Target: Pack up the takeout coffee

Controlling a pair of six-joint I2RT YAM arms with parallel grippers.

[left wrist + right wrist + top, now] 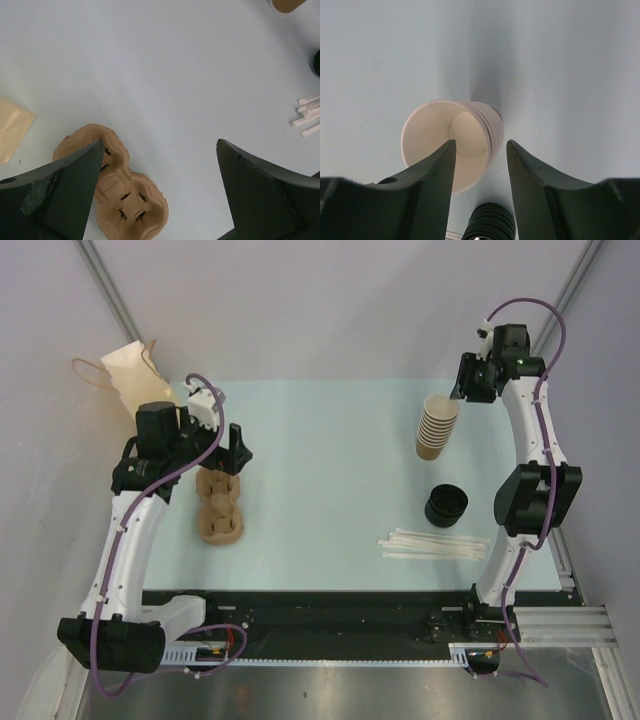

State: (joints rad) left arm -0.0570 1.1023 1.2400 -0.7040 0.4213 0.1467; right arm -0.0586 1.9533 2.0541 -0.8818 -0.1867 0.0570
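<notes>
No lidded tan cup shows in any view; the takeout coffee is out of view. A stack of lidless tan paper cups stands at the back right, its white mouth showing at the lower left of the right wrist view. My right gripper is open just above and behind the stack's rim, holding nothing. A brown pulp cup carrier lies at the left. My left gripper is wide open and empty above the carrier's far end.
A stack of black lids sits in front of the cups. White wrapped straws lie near the front right. A tan paper bag with handles lies at the back left corner.
</notes>
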